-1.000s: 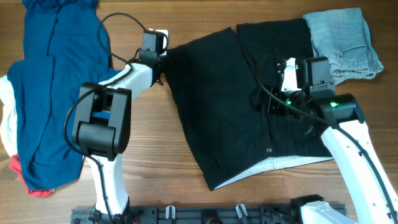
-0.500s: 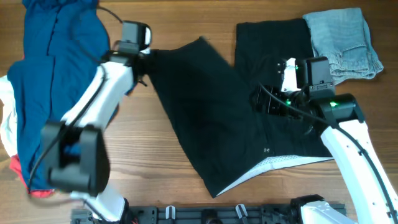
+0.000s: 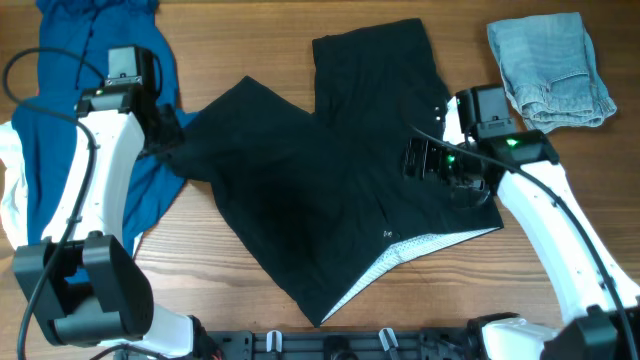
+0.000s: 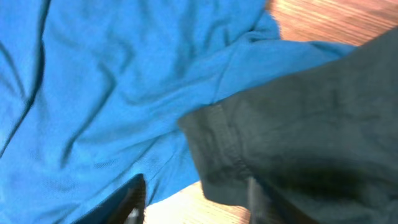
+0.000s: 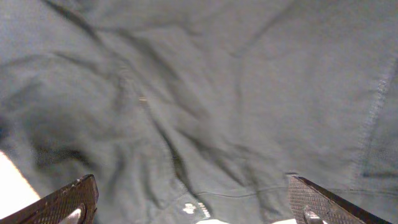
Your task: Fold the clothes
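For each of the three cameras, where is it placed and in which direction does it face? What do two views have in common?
Overhead: above the table, facing straight down; both arms show, left gripper and right gripper at the black garment.
Left wrist: on the left arm, facing down at the blue garment and black edge; blurred fingertips show.
Right wrist: on the right arm, close over black fabric; its spread fingers show.
Shared: all three show the black garment.
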`<move>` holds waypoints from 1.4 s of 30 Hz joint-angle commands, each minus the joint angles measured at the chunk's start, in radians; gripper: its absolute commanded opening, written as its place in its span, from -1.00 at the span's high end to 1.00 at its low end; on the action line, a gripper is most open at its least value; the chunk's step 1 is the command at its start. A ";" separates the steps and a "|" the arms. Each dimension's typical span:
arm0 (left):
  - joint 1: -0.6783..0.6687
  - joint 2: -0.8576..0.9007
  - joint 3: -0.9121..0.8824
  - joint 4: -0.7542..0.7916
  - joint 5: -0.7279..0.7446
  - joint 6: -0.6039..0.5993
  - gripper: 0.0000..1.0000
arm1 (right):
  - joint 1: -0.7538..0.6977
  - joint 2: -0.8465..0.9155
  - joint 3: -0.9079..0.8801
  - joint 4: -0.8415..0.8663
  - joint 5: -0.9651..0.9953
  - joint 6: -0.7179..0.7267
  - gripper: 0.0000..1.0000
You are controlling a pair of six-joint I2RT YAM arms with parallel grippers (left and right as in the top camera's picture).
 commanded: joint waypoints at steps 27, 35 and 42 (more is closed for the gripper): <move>-0.049 -0.039 0.063 0.159 0.258 0.066 -0.74 | -0.214 0.468 0.008 0.156 0.238 -0.074 0.87; -0.180 -0.005 0.063 0.294 0.257 0.076 -0.78 | -0.334 0.569 0.008 0.245 0.209 -0.068 0.73; -0.229 0.066 0.063 0.354 0.257 0.075 -0.80 | -0.402 0.569 0.038 0.380 0.112 -0.127 0.62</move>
